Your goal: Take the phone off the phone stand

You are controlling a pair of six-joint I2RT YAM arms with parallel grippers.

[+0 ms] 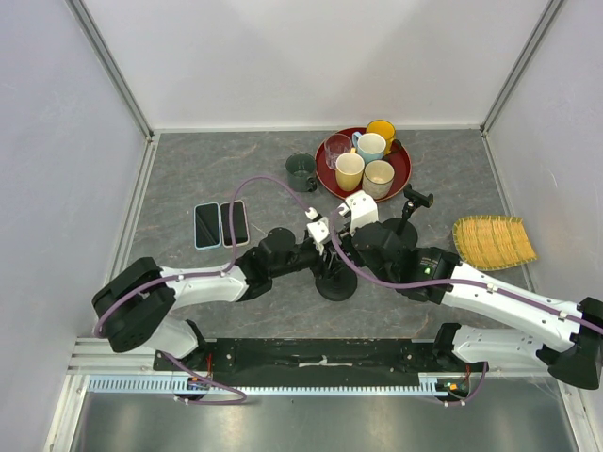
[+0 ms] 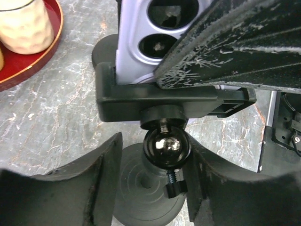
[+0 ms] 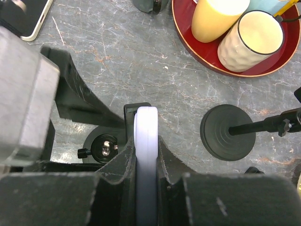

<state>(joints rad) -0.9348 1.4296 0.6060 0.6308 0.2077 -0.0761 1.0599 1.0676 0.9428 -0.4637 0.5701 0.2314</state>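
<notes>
The lilac phone (image 3: 146,122) stands on edge in the clamp of the black phone stand (image 1: 335,284). My right gripper (image 3: 146,143) is shut on the phone's two faces from above. In the left wrist view the phone's back with its camera lenses (image 2: 136,37) sits in the clamp (image 2: 127,99), above the shiny ball joint (image 2: 165,147). My left gripper (image 2: 154,155) is open around that joint: the right finger touches it, the left finger stands apart. In the top view both grippers, left (image 1: 325,250) and right (image 1: 341,235), hide the phone.
Two phones (image 1: 207,225) (image 1: 235,222) lie flat at the left. A red tray (image 1: 400,174) with several cups is at the back, a dark cup (image 1: 301,172) beside it. A second, empty stand (image 1: 407,209) is right of centre, and a bamboo tray (image 1: 493,241) lies far right.
</notes>
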